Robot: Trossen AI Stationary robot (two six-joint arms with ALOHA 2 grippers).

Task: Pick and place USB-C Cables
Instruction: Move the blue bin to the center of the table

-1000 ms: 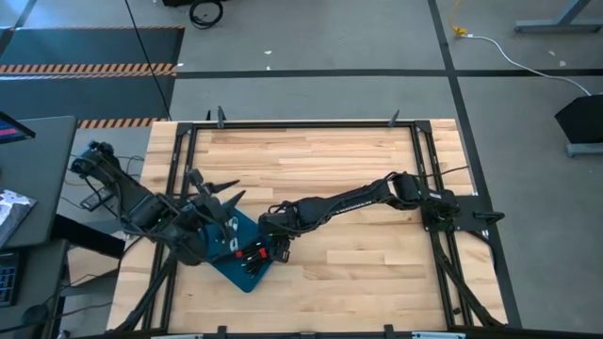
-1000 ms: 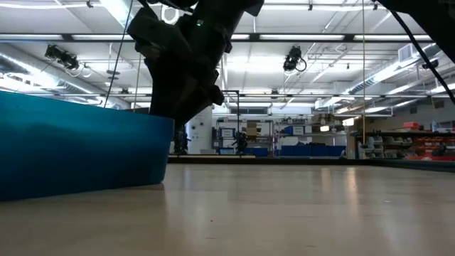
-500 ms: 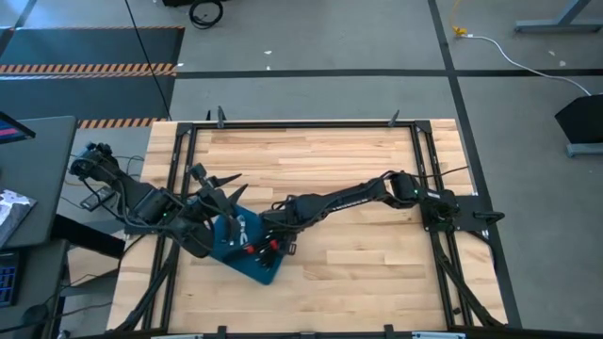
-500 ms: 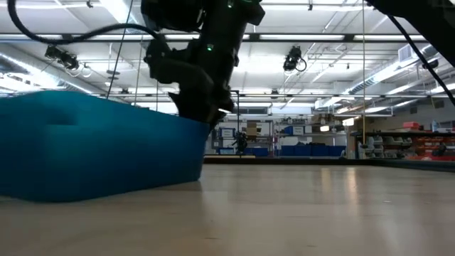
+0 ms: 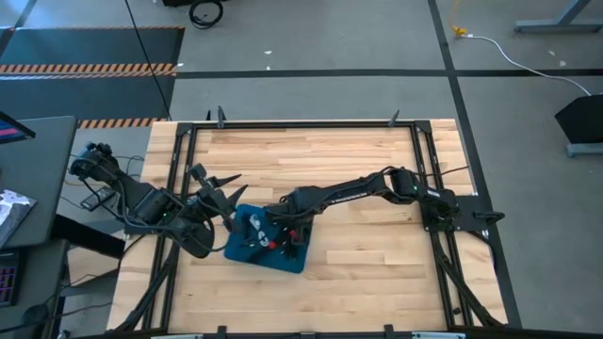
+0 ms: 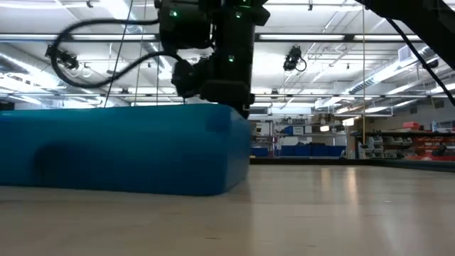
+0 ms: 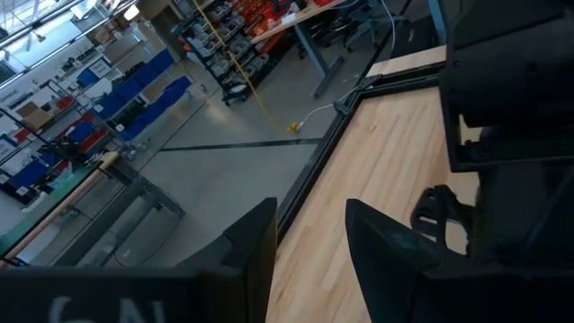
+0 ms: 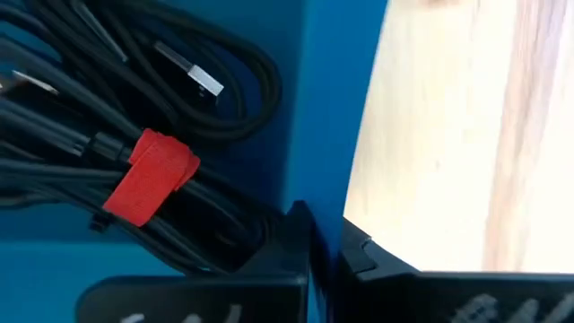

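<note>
A blue bin (image 5: 247, 252) stands flat on the wooden table, left of the middle. In it lie several black USB-C cables (image 5: 254, 235), with two red bands among them, and a white-grey one (image 5: 252, 223). My right gripper (image 5: 288, 245) is shut on the bin's right-hand wall; it also shows in the low view (image 6: 224, 85) above the bin's end (image 6: 213, 153). My left gripper (image 5: 226, 188) is open and empty, just beyond the bin's far left corner, its fingers (image 7: 256, 247) pointing across the table. My right gripper pinches the bin's right-hand wall (image 8: 325, 152) between its two fingers, one finger (image 8: 269, 269) inside the bin beside the cables and one (image 8: 381, 265) outside. The fingers come from above, pointing down. The bin rests with its bottom on the table.
A black metal frame (image 5: 301, 124) runs around the tabletop. Bare wood (image 5: 377, 254) lies to the right of and beyond the bin. A dark side table (image 5: 28, 179) stands off the table's left edge.
My right gripper has moved toward the table's right edge, holding the bin's wall. The bin has slid along the table to the right with it and turned about, so that it now lies less slanted.
</note>
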